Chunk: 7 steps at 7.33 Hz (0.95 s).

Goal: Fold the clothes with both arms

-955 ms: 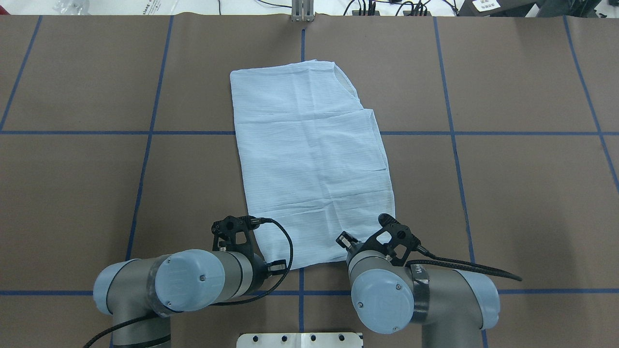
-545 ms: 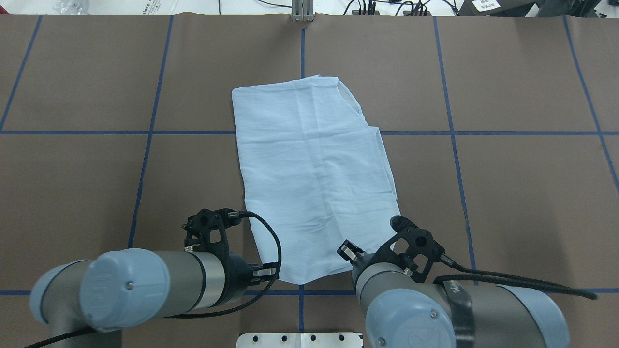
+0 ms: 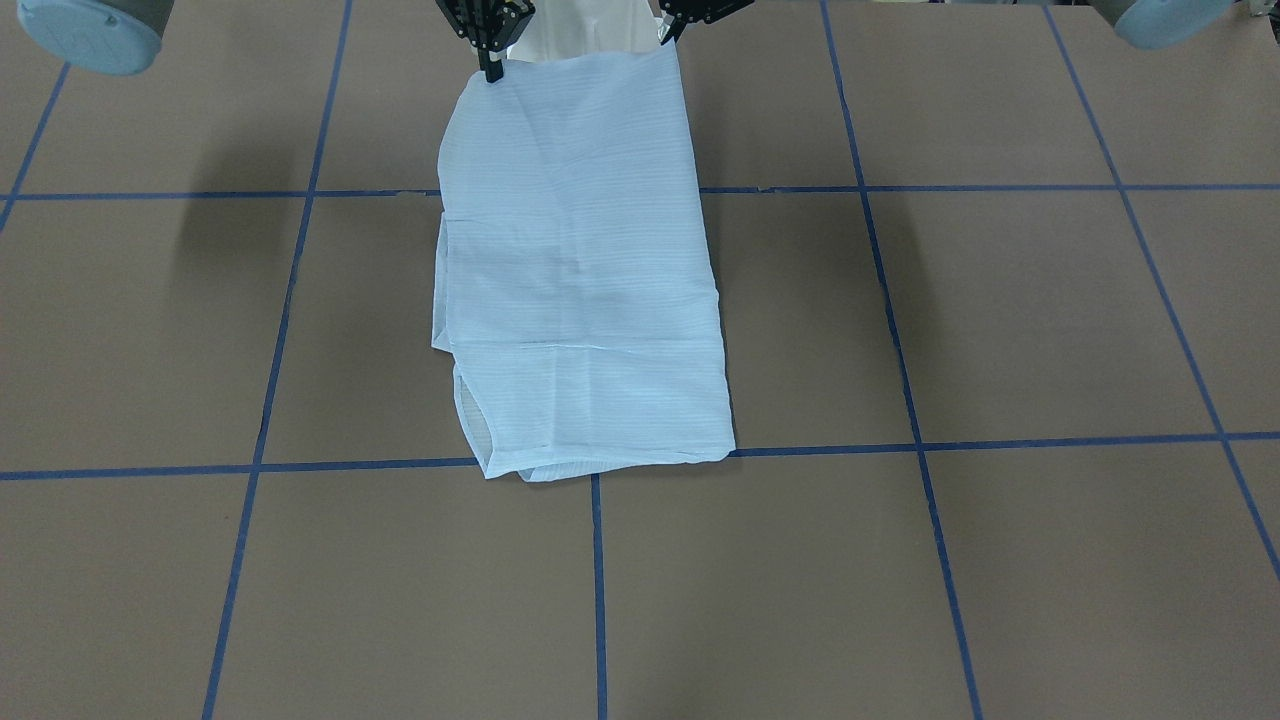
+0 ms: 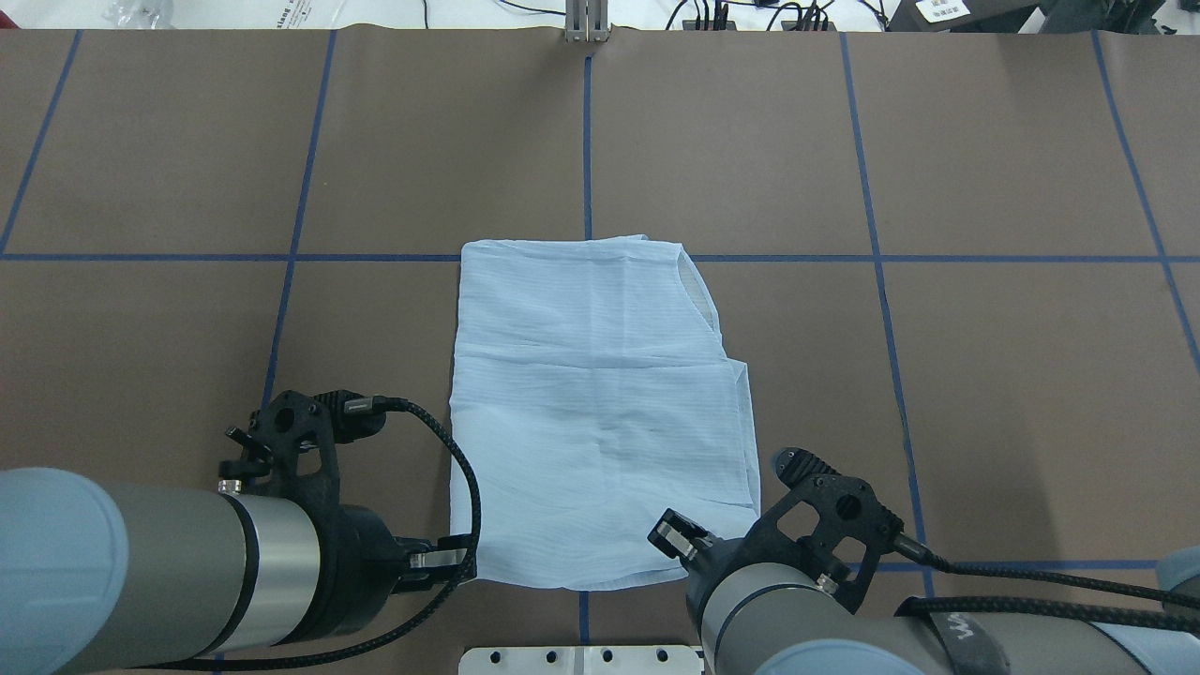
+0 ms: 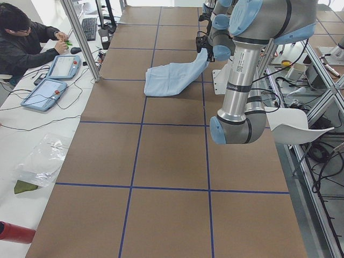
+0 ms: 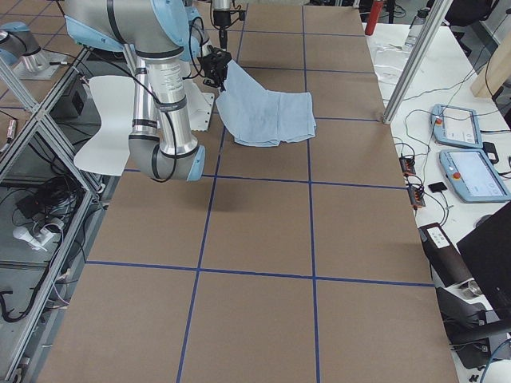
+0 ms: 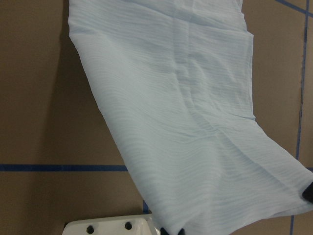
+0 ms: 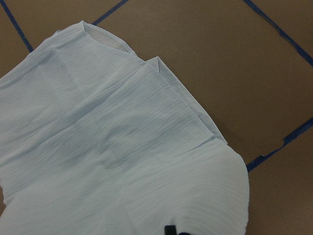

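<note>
Overhead exterior shows the light blue shirt (image 4: 600,403) in the middle of the brown counter (image 4: 984,375). It is folded into a long shape. Its far end lies flat, and the far edge sits right by a blue line (image 4: 844,258) on the counter. The side views show the near end off the counter, sloping up to the two arms. The left gripper (image 4: 448,561) is pinched tight on the near left corner of the shirt. The right gripper (image 4: 677,539) is pinched tight on the near right corner. The neck hole (image 4: 694,286) is at the far right corner. A person (image 5: 21,37) sits past the far edge of the counter.
</note>
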Motion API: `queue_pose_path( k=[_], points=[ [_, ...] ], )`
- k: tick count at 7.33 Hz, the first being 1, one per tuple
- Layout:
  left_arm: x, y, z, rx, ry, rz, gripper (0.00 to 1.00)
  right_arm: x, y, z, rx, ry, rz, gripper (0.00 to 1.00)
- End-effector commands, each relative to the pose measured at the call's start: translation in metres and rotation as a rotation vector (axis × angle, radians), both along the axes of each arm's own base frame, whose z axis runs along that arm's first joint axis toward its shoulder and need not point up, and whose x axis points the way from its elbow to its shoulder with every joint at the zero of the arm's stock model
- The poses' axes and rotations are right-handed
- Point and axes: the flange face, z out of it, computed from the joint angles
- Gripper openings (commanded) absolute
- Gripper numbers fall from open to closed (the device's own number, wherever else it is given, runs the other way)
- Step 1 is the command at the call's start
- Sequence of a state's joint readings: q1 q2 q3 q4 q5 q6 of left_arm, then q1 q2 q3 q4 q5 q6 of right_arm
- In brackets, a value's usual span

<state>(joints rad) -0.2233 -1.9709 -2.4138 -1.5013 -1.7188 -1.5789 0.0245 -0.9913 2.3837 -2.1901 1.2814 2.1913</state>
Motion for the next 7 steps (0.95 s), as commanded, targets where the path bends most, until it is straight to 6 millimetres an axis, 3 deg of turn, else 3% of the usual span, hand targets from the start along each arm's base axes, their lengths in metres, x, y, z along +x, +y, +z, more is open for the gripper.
queue_pose_path(
  k=[1,2,4,6,7],
  points=[
    [0.031,-0.042,0.015,0.041,-0.104,-0.041,0.00,-0.020,-0.034,0.009,0.073,0.080,0.021,0.00],
    [0.044,-0.072,0.026,0.053,-0.154,-0.075,0.00,-0.036,-0.063,0.014,0.092,0.073,0.058,0.00],
    [0.034,-0.126,0.038,0.123,-0.215,-0.124,0.00,-0.058,-0.115,0.023,0.173,0.070,0.070,0.00],
    [0.059,-0.173,0.055,0.164,-0.266,-0.190,0.00,-0.101,-0.161,0.039,0.208,0.081,0.091,0.00],
    [0.073,-0.192,0.070,0.168,-0.259,-0.208,0.00,-0.114,-0.180,0.043,0.221,0.085,0.100,0.00]
  ],
)
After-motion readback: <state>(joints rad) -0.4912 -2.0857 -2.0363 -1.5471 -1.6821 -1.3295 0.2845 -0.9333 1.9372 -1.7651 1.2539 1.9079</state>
